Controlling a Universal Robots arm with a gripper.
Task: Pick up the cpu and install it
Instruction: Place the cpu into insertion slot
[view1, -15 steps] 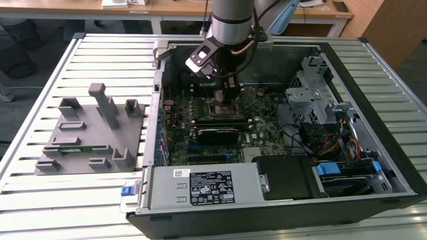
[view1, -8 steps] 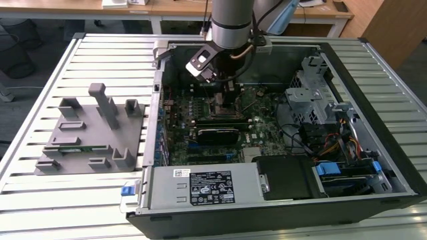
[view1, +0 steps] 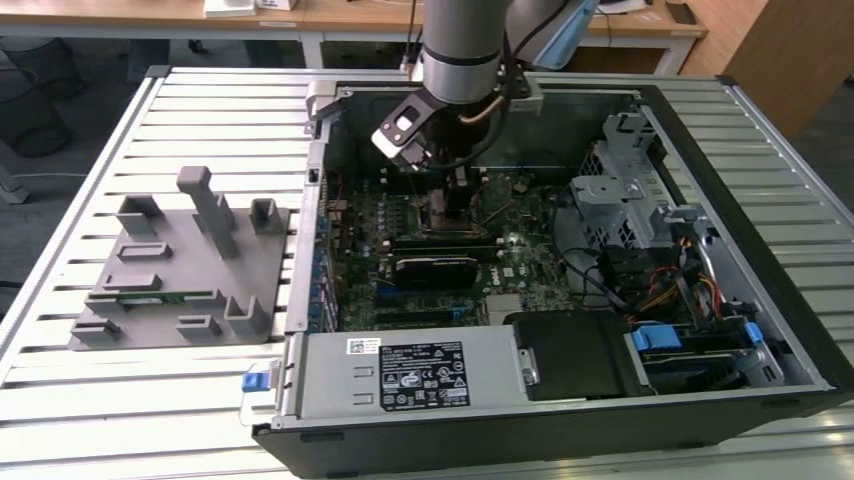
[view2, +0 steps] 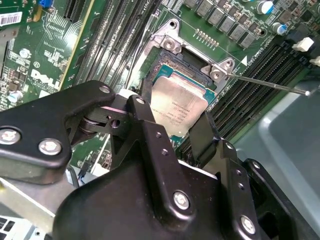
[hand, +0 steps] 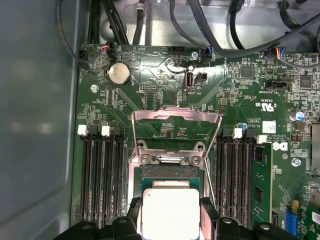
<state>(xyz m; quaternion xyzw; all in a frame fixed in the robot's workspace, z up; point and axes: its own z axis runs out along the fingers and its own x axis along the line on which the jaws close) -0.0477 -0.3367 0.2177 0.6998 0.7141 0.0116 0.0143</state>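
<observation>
Two fingers (hand: 209, 214) tight on cpu (hand: 171, 212) sides, over open socket (hand: 170, 171) on mobo (hand: 150, 85).

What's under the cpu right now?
The cpu, clamped in the gripper, is over the open socket, whose black edge shows beyond it. The contacts directly beneath are covered, so whether it touches cannot be seen.

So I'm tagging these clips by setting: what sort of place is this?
Likely a robotics lab bench: an open computer case on a slatted metal table, desks behind, the gripper holding the cpu over the motherboard.
</observation>
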